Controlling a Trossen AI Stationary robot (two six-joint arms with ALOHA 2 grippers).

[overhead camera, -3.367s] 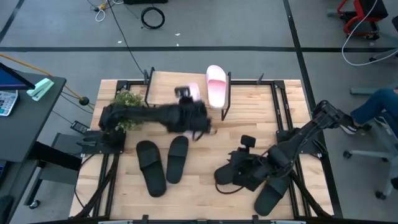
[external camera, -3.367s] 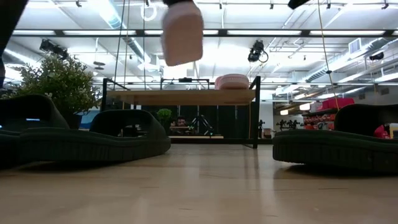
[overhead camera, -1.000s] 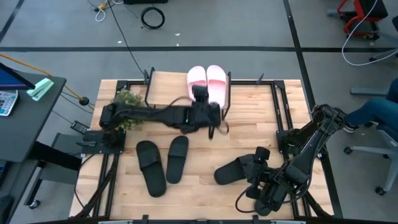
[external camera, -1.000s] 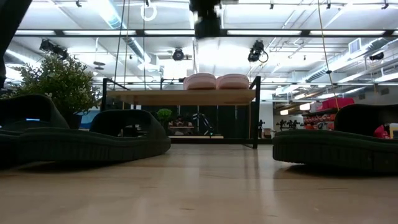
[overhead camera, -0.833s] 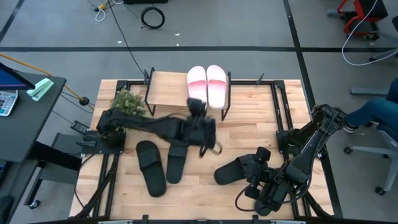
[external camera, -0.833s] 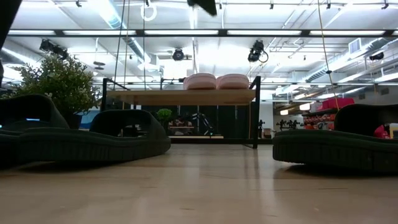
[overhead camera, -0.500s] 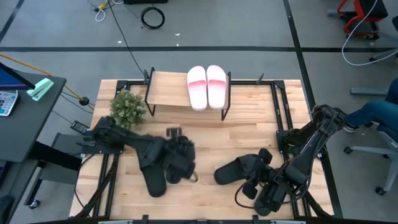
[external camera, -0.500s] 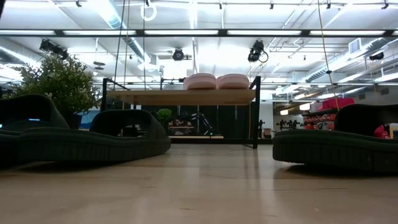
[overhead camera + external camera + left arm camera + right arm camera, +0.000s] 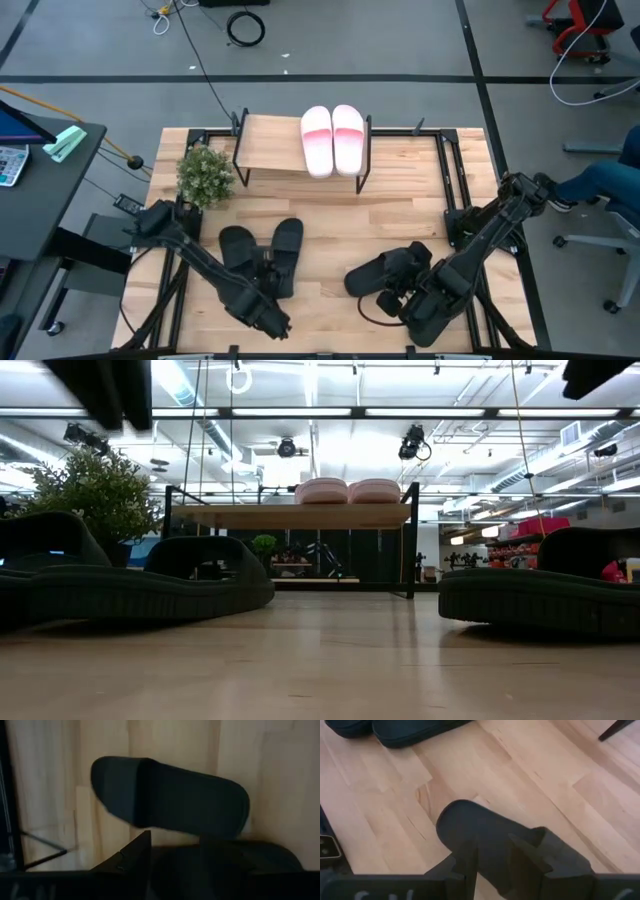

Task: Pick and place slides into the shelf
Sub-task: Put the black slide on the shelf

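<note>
Right pincer (image 9: 492,862) hovers empty over black slide (image 9: 480,832) on table (image 9: 555,785).

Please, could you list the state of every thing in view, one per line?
Pale pink-and-white slide pair: resting on the shelf top.
Low wooden shelf with black legs: upright.
Left matte black slide pair: flat on the wooden table, untouched.
Right matte black slide: flat on the wooden table.
Left gripper: open, empty.
Right gripper: part open, empty, above that black slide.

The high view looks straight down on the whole bench (image 9: 400,215). The low view looks level across it. Both share the shelf (image 9: 270,140), at upper centre.
</note>
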